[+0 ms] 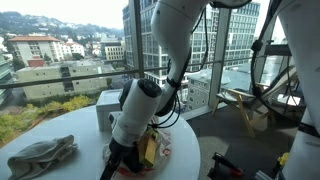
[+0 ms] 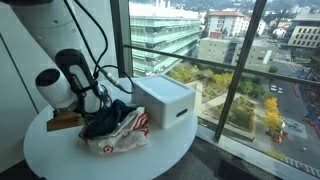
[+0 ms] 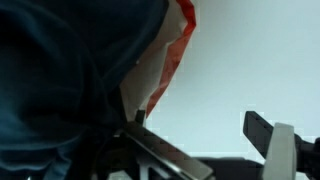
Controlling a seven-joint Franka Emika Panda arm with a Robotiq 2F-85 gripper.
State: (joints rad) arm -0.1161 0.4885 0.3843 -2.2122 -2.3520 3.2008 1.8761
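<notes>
A dark blue cloth [image 2: 104, 121] lies heaped on a red and white plastic bag [image 2: 128, 136] on the round white table [image 2: 60, 155]. My gripper [image 2: 93, 101] is low over this pile. In the wrist view the gripper [image 3: 200, 126] is open, with bare white tabletop between its fingers. Its left fingertip [image 3: 139, 118] is at the edge of the bag [image 3: 165, 55], and the blue cloth [image 3: 60, 70] fills the left half of that view. In an exterior view the gripper [image 1: 124, 152] stands beside the bag [image 1: 156, 150]. Nothing is held.
A white box [image 2: 165, 100] stands on the table by the window, also seen behind the arm [image 1: 107, 110]. A wooden block [image 2: 64, 121] is fixed to my wrist. A grey crumpled cloth [image 1: 42, 155] rests at the table's other side. Glass walls surround the table.
</notes>
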